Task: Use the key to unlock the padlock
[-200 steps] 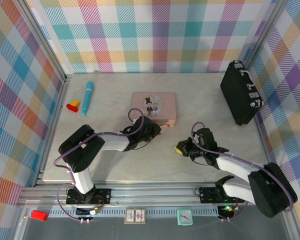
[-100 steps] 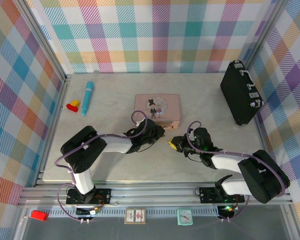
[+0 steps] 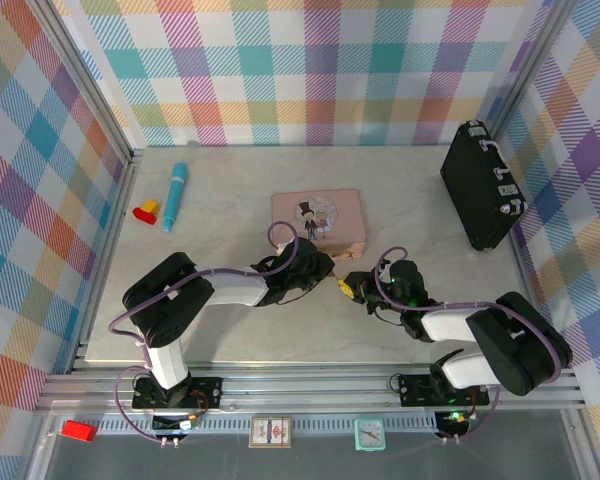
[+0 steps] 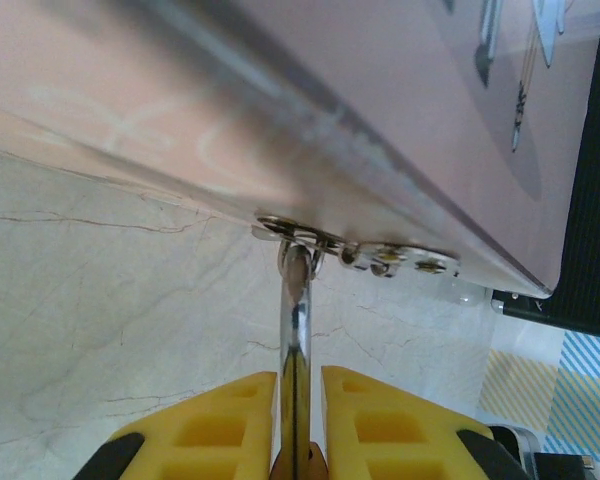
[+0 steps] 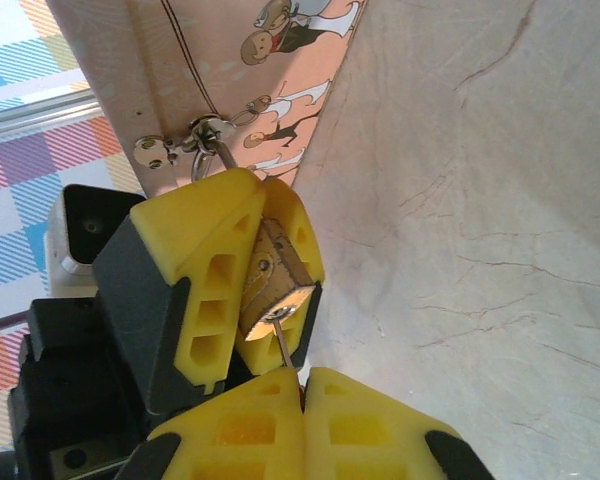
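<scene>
One pink tin (image 3: 318, 218), padlock (image 5: 270, 275), key (image 5: 283, 345) inserted

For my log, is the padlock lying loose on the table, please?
No, the padlock hangs on the pink tin's hasp, clamped by the left gripper.

Tiny brass padlock (image 5: 270, 272), tilted, shackle through silver hasp (image 5: 180, 140) of pink rectangular tin (image 5: 120, 50); thin grey metal key (image 5: 284, 350) tip at keyhole.
</scene>
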